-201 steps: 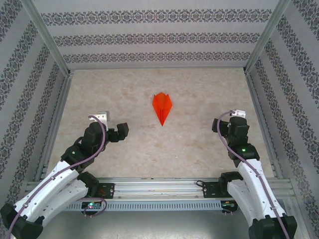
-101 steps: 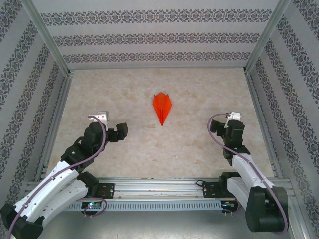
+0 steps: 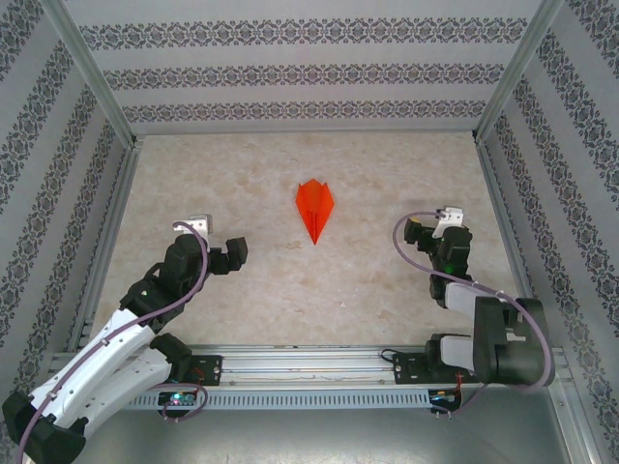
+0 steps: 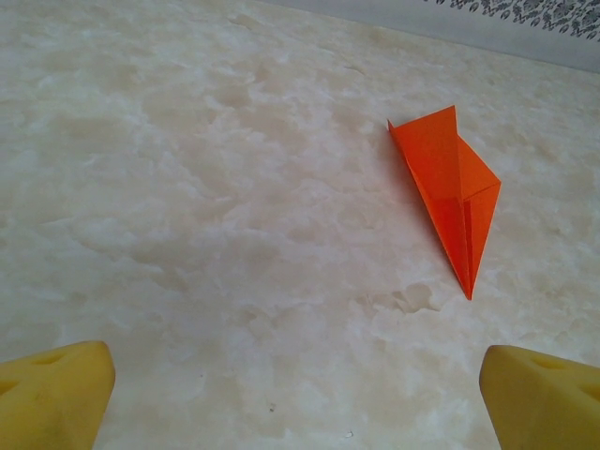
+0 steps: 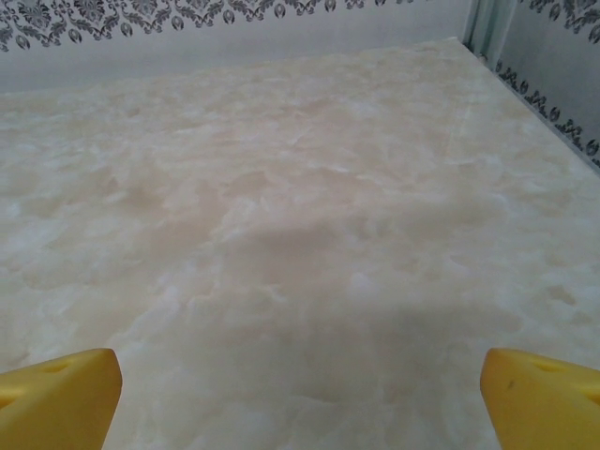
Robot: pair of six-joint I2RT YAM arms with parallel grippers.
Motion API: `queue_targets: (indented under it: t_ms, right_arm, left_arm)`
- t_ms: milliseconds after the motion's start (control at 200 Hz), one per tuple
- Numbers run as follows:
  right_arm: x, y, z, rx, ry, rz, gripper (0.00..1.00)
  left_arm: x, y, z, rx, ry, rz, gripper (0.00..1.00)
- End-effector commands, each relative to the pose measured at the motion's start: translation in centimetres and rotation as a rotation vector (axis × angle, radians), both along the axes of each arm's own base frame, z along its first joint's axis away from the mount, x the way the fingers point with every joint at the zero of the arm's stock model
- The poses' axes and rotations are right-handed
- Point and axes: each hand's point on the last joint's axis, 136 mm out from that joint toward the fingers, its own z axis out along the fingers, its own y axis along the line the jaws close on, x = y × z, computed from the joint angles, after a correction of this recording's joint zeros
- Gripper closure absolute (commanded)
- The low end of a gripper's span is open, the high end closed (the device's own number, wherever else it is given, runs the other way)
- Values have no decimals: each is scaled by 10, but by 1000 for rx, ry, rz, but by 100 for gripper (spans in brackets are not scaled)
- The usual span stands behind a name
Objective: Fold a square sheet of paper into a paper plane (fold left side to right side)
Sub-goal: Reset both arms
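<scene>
While the left tool (image 3: 230, 255) and right tool (image 3: 410, 232) are spread open, the paper plane (image 3: 315, 208) is seen between them, farther out, nose pointing near.

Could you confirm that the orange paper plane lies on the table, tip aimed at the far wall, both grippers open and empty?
No: the top external view shows the tip of the paper plane aimed at the near edge of the table, toward the arms. It lies there flat; the left gripper and right gripper are open and empty.
</scene>
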Motion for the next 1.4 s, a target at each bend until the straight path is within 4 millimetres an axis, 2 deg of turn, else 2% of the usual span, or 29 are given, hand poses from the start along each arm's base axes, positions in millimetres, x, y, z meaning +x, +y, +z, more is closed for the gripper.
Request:
queue_targets:
  t_ms: [0,390,465,550,650,789,844,869,1059,1284,1394]
  right_arm:
    - [18,7,26,36,-127,60,2]
    - [29,28,8,15,-100,175,2]
    - [33,28,8,34,-146,173,2]
    - [32,26,6,25,-100,170,2]
    - [39,26,4,2,-92,139,2]
    - [37,26,-5,-25,-46,113,2]
    - [37,26,-5,-28,-45,112,2]
    - [45,26,6,-30,-71,112,2]
    - [45,26,6,-36,-71,108,2]
    - [45,26,6,-44,-68,104,2]
    - [45,27,6,-45,-68,102,2]
  left_arm:
    - [4,7,16,23,-33,17,0]
    - [10,13,13,51,-17,34,0]
    - [12,16,13,64,-18,39,0]
    - [14,21,13,88,-18,48,0]
    - [19,33,15,128,-22,76,0]
    - [28,59,10,191,-12,143,0]
    - [34,69,6,219,-12,165,0]
    - [36,74,3,231,-13,176,0]
    - [55,105,-19,265,-30,251,0]
    - [70,125,-35,293,-73,293,0]
    - [79,124,-44,305,-96,283,0]
